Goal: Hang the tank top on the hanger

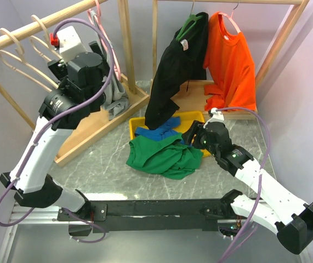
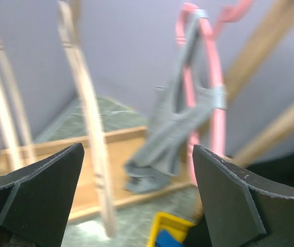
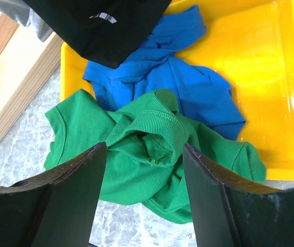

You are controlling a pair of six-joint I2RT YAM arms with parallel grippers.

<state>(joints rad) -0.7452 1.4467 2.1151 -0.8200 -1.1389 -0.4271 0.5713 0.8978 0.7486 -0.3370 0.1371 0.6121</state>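
Right gripper (image 3: 144, 149) — jaws apart, empty — poised over tank top (image 3: 136, 170), crumpled on table (image 1: 107, 164) against yellow tray (image 3: 270, 77). Left gripper (image 2: 136, 154) wide too, facing hanger (image 2: 87, 113) on rail (image 1: 68, 15). Pinch green cloth only (not blue garment (image 3: 188, 87) beside it), lift clear.

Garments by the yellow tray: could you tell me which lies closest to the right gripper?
The crumpled green fabric tank top, directly under the right gripper; the bright blue garment lies farther.

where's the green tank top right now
Top view: the tank top lies crumpled mid-table over the near edge of the yellow tray, the blue garment just behind it and the right gripper at its right.
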